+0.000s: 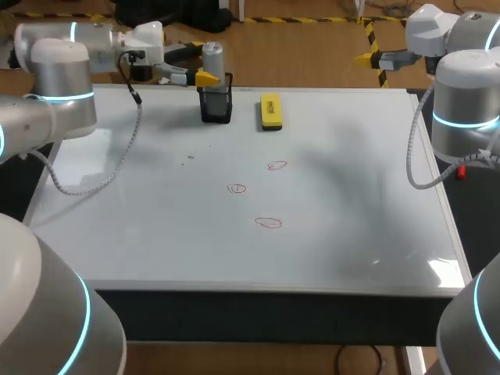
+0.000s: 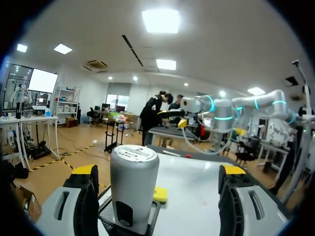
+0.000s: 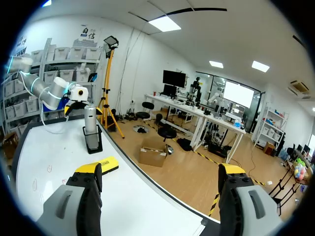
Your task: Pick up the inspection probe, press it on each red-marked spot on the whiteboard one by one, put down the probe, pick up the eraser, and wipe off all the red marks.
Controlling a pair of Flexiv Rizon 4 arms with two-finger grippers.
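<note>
So the whole surface here is a big white whiteboard (image 1: 156, 234) lying flat, with both arms up at its far edge. The inspection probe (image 1: 212, 58), a grey cylinder, is standing upright in a small black holder (image 1: 216, 109) near the far edge, a bit left of the middle. The yellow eraser (image 1: 270, 112) lies flat on the board just beside the holder, on its right, not touching it. Three little red marks sit out in the middle of the board, well apart from the probe: one further back (image 1: 276, 165), one in between (image 1: 237, 188), and one closest to the front (image 1: 268, 223). The left end effector (image 1: 205, 76) is right up at the top part of the probe. In the left wrist view its fingers are spread wide, with the probe between them but much nearer one finger (image 2: 83, 196). I can't see either finger actually pressing on it, so it's not gripped. The right end effector (image 1: 371, 56) hangs off past the far right corner of the board, fingers also wide apart with nothing between them. A grey cable (image 1: 129, 148) droops from the left arm over the board.
</note>
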